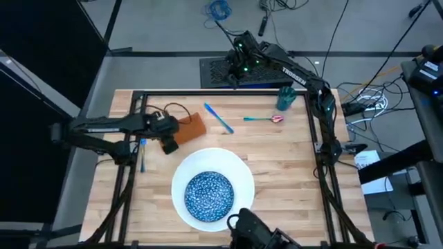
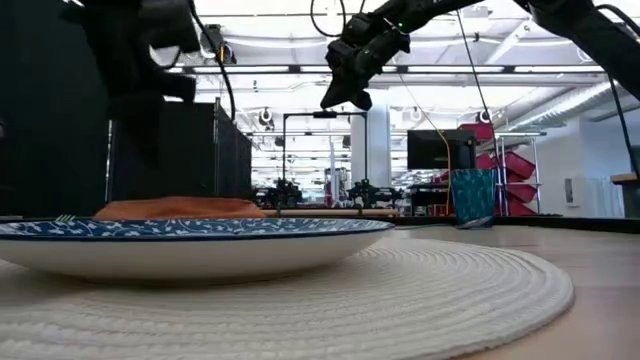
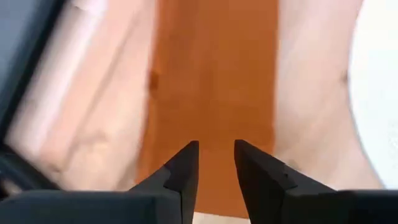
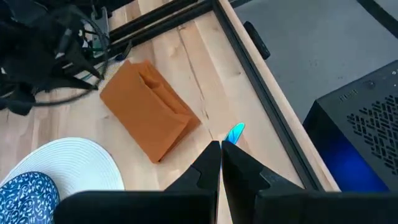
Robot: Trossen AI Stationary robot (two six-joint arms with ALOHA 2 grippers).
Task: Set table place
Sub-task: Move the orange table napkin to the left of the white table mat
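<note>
**Orange napkin under the left gripper, place half laid**

Butcher-block table (image 1: 291,166) carries the setting inside its black rail frame. Near the front edge, about midway along it, a white woven round mat (image 1: 239,166) lies with a blue speckled dish (image 1: 209,195) resting on it (in the low view it reads as a shallow dish, patterned on the rim). Just beyond the mat, toward the left side, sits the folded orange napkin (image 1: 194,127). The left gripper (image 1: 170,142) hovers over the napkin's near-left end; its wrist view shows the two dark fingers (image 3: 183,174) parted by a narrow gap, nothing between them, with the orange cloth straight ahead.

A light-blue knife (image 1: 218,117) lies diagonally near the middle of the back edge, just right of the napkin. Farther right lies a teal-handled spoon with a pink bowl (image 1: 263,119), and a small teal cup (image 1: 285,97) stands upright by the back right corner. Another light-blue utensil (image 1: 142,153) lies by the left edge, partly under the left arm; its kind is hard to tell.

The right gripper (image 1: 235,70) is raised beyond the back edge, its fingers pressed together and empty in the right wrist view, which looks down on the napkin and the knife's blue tip.
</note>
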